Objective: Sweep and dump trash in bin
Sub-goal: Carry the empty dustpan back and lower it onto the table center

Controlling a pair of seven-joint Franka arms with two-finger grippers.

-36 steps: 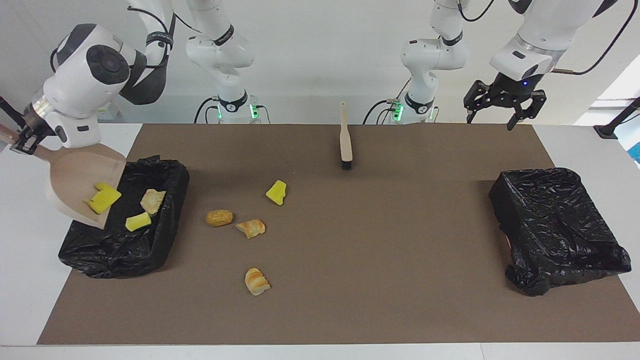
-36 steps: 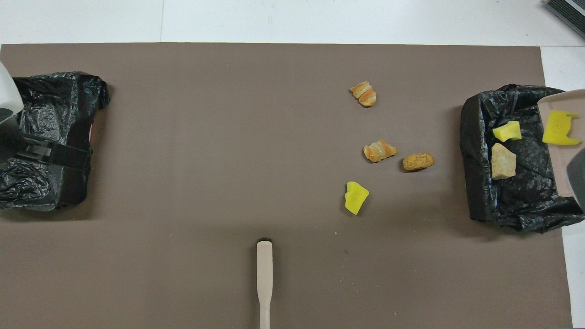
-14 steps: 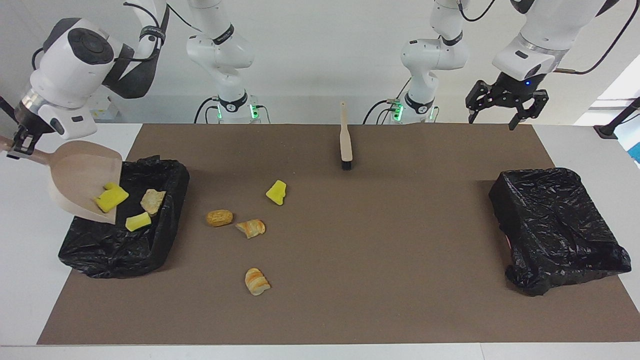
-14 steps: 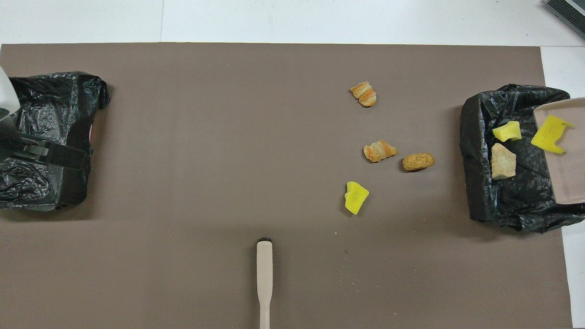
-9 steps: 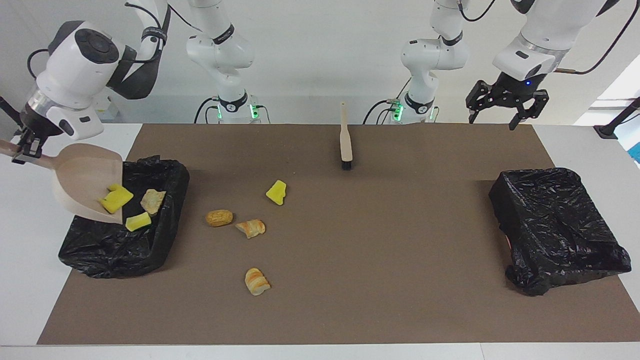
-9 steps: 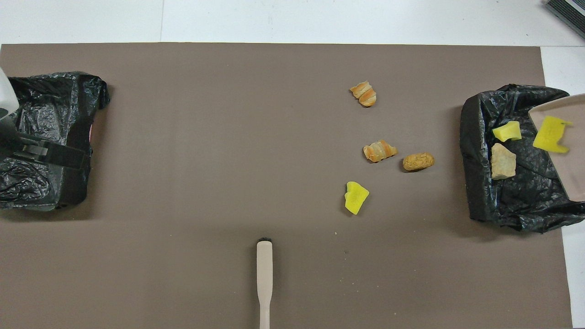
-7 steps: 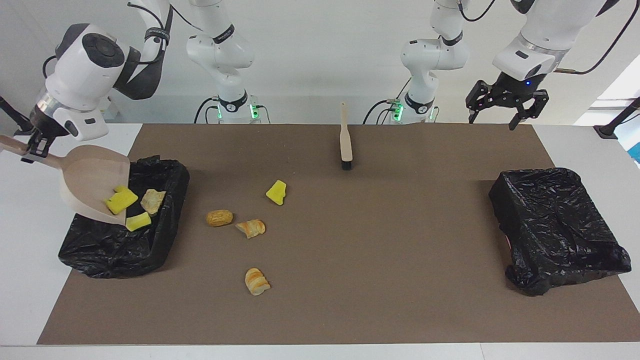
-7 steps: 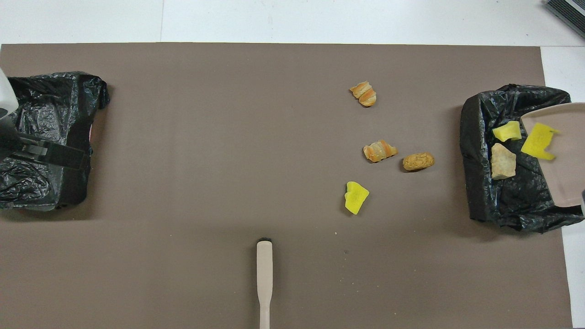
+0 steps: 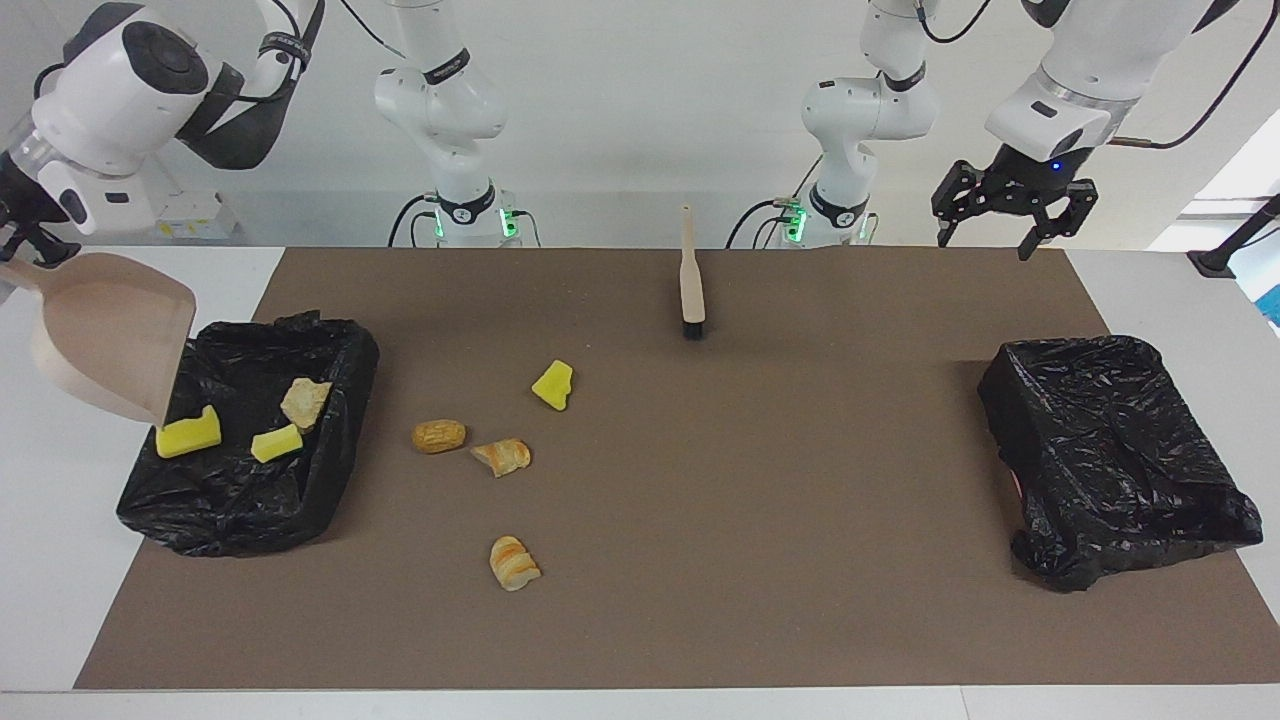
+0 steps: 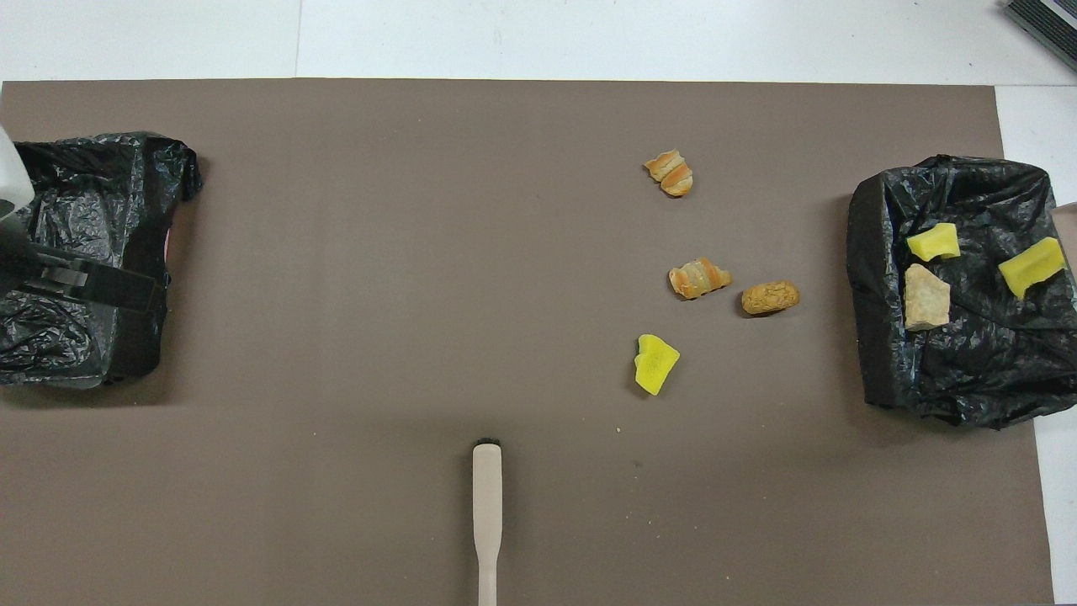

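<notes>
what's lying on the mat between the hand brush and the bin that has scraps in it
One yellow sponge chunk lies between the brush and the bin; the bread pieces sit farther from the robots. Clearest in the facing view.

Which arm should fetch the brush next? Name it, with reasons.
Left. The left hand hangs open and free; the right hand is shut on the dustpan handle; the brush lies untouched.

two franka arms: glossy white rounded link shells, black joint bands and dark grey round caps; thin black cables looped along upper links; green lights at both bases; black two-finger grippers, one showing a small blue light.
</notes>
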